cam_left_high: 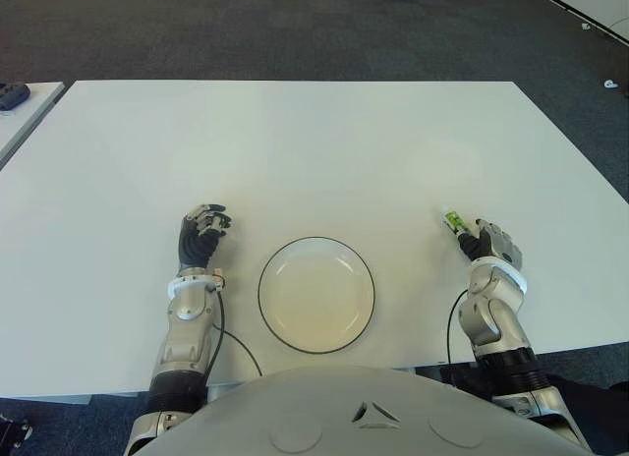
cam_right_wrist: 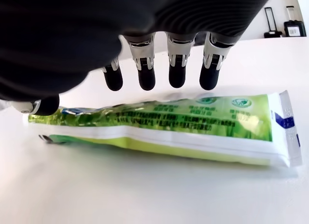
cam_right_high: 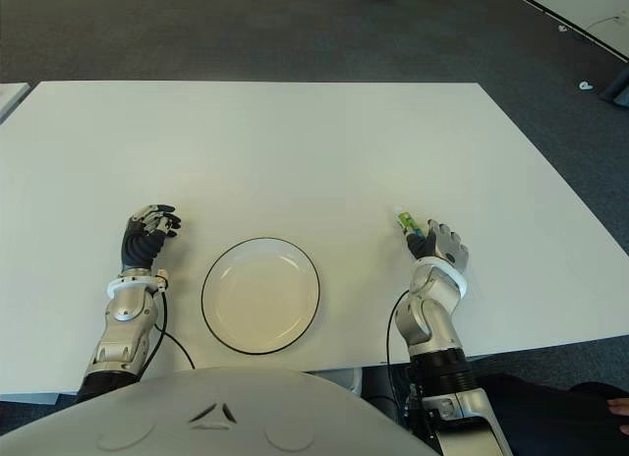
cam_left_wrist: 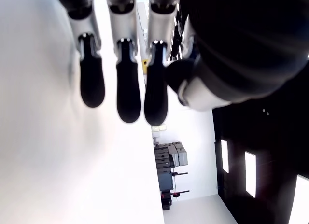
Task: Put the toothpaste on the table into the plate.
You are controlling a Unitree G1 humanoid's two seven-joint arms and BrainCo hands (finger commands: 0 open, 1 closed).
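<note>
White table point(cam_left_high: 295, 142) bearing the empty plate point(cam_left_high: 315, 295); left hand point(cam_left_high: 200, 234) idling half-curled beside its left; right hand point(cam_right_wrist: 159, 50) hovering, fingers spread, over the toothpaste point(cam_right_wrist: 164, 130) lying right of the plate; grasp and transfer remaining.

Right hand point(cam_left_high: 488, 242) well right of the plate point(cam_left_high: 316, 295), palm down, fingers point(cam_right_wrist: 176, 72) extended and spread, grasping nothing. Left hand point(cam_left_high: 200, 236) just left of the plate, fingers point(cam_left_wrist: 123, 84) loosely bent, empty. Both forearms reach forward.
</note>
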